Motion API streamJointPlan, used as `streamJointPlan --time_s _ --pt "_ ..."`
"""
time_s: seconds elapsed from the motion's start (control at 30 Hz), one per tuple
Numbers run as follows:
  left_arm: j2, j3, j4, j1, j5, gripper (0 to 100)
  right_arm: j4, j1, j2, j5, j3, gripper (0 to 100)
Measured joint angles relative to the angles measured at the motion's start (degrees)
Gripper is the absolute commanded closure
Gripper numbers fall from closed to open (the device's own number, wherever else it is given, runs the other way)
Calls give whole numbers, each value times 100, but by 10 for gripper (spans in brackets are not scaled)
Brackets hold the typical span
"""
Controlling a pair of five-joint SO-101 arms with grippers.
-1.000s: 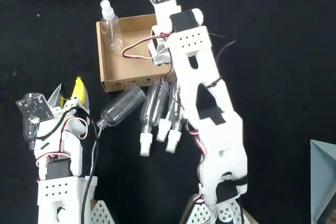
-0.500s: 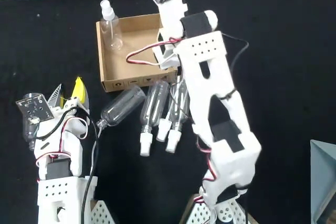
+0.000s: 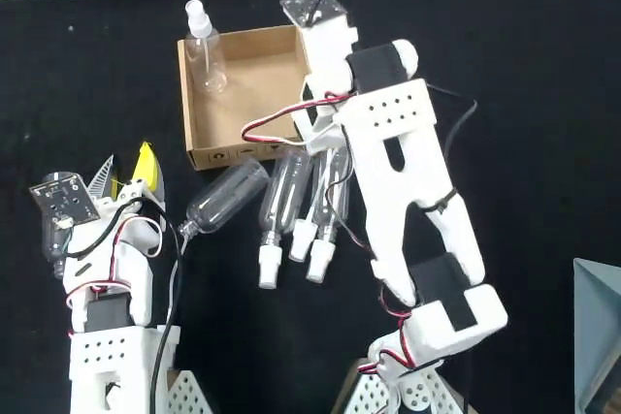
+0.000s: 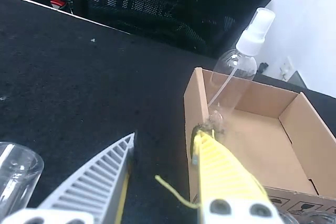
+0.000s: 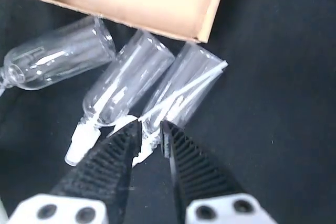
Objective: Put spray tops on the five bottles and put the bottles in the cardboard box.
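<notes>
The cardboard box [image 3: 199,128] holds one upright bottle with a spray top [image 3: 206,53] in its far left corner, also seen in the left wrist view as the capped bottle [image 4: 235,77] inside the box [image 4: 195,108]. Three bottles lie just in front of the box. One has a bare neck [image 3: 223,197] [image 5: 58,59]; two carry spray tops [image 3: 284,199] [image 3: 328,203]. My right gripper [image 5: 150,125] hovers above the neck of a capped bottle [image 5: 178,90], jaws a narrow gap apart, holding nothing. My left gripper [image 3: 126,157] [image 4: 164,140] stands open short of the box.
Another clear bottle [image 3: 53,239] [image 4: 16,166] sits beside the left arm near the table's left side. The right arm [image 3: 388,133] stretches over the box's right wall. A grey object [image 3: 597,336] stands at the front right edge.
The right arm has swung to the right and drawn back from over the box toward the lying bottles. The left arm and all bottles have stayed put.
</notes>
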Motion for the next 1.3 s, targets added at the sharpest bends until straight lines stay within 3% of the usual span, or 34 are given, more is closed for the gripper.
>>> streamJointPlan --time_s 0.2,0.6,0.7,0.97,1.3 --pt "0 0 0 0 0 823 -26 352 0 0 519 801" --pt "0 0 0 0 0 823 -237 378 0 0 897 799" --pt "0 0 0 0 0 823 -589 378 0 -53 1257 798" --pt "0 0 0 0 0 823 -1785 378 0 -1231 2277 797" --pt "0 0 0 0 0 823 -2752 255 0 -1371 3086 800"
